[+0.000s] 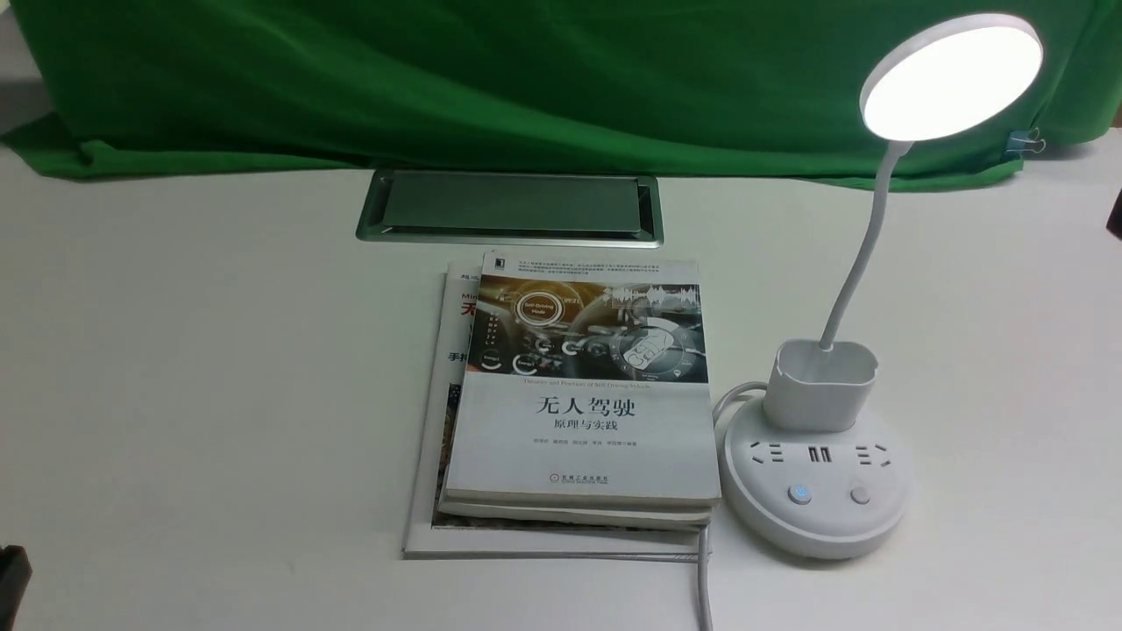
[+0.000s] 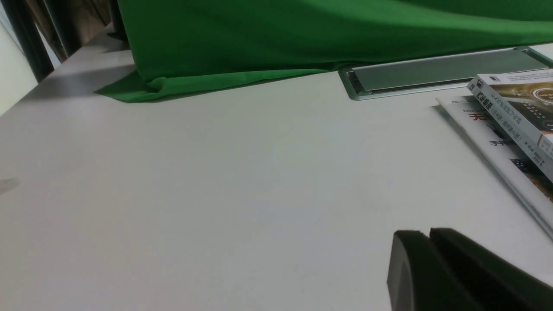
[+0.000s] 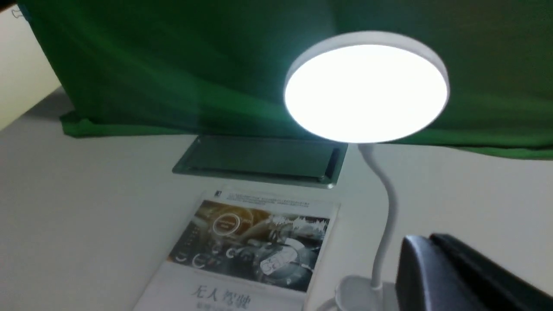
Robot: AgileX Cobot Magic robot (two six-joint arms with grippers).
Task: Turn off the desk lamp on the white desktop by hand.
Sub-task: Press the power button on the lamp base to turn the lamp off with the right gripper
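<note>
Desk lamp [image 1: 820,491] first: it is lit, its round base standing on the right-hand part of the worktop [image 1: 219,368], just beside the books [image 1: 583,438] and well in from the far edge, which the green cloth [image 1: 561,79] hides. The right pincer [image 3: 430,238] has its fingertips together, a good shape for pushing; the left pincer [image 2: 430,233] has its tips together too, well apart from the lamp, and seems best left out of it.

The step in hand looks like the approach to the switch. Two buttons sit on the near part of the base: one with a blue mark [image 1: 798,494], one plain [image 1: 860,495]. Which works the light cannot be told, though the blue one seems the likelier. Keep the right pincer shut, come in from the near side, below the bright head [image 3: 367,93] and clear of the bendy neck [image 3: 389,216], then press straight down over the button's middle. A slanting push could slide or tip the base; lift once the light goes out
</note>
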